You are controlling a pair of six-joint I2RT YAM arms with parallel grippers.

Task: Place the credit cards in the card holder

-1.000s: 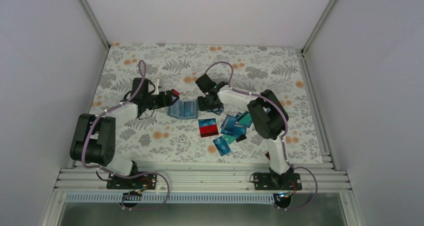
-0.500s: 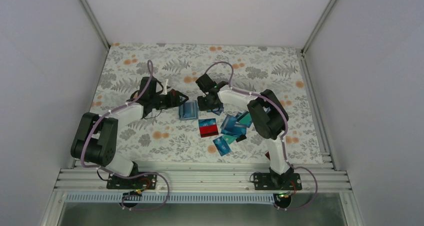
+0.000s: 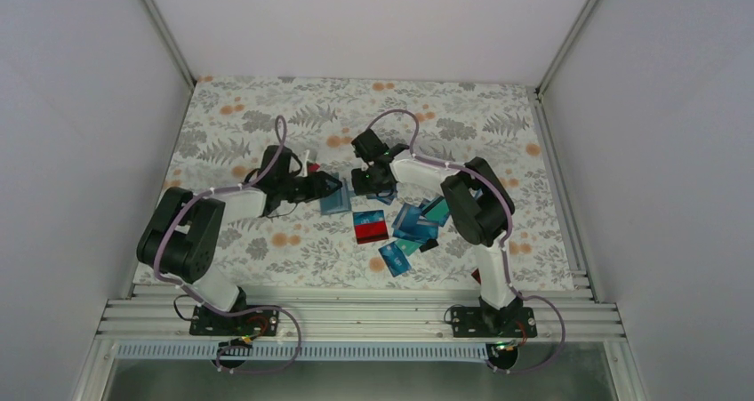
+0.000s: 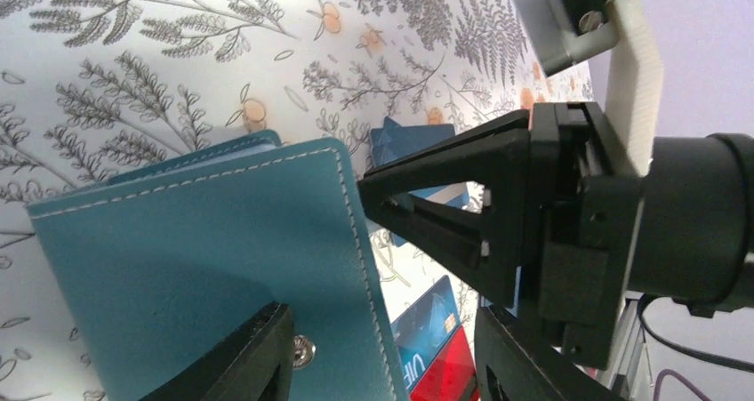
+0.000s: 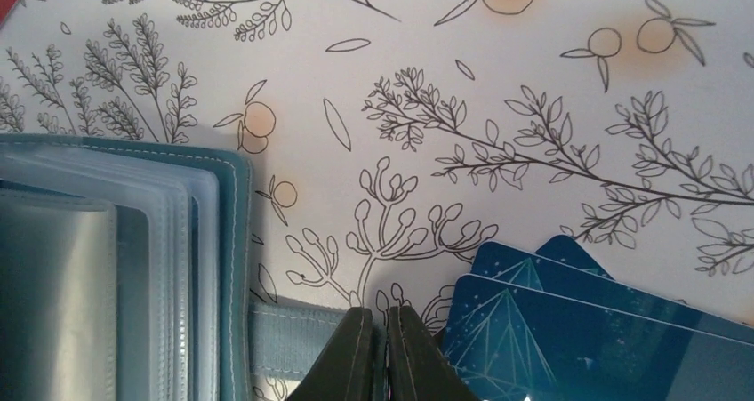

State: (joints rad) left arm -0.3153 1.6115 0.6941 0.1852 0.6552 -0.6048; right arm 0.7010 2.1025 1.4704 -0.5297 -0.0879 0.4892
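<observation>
The teal card holder (image 3: 336,197) lies mid-table between both grippers, its left cover (image 4: 204,268) raised and folded over. My left gripper (image 3: 325,186) is open, one finger (image 4: 240,356) by the cover's snap (image 4: 304,351), the cover's stitched edge between the jaws. My right gripper (image 3: 370,186) is shut on the holder's strap (image 5: 293,339); clear pockets (image 5: 116,268) show beside it. Credit cards lie loose: a blue-and-red pair (image 3: 371,226), a teal pile (image 3: 418,223), one (image 3: 394,260) nearer the front. Dark blue cards (image 5: 605,330) sit right of the right gripper (image 5: 384,356).
The floral cloth (image 3: 267,116) covers the table inside white side walls. An aluminium rail (image 3: 356,312) runs along the near edge by the arm bases. The right arm's elbow (image 3: 476,205) hangs over the card pile's right side.
The left gripper moved right to the holder and its jaws narrowed. The holder, lying open a second ago, now has its left cover folded over. The right gripper stayed put.
</observation>
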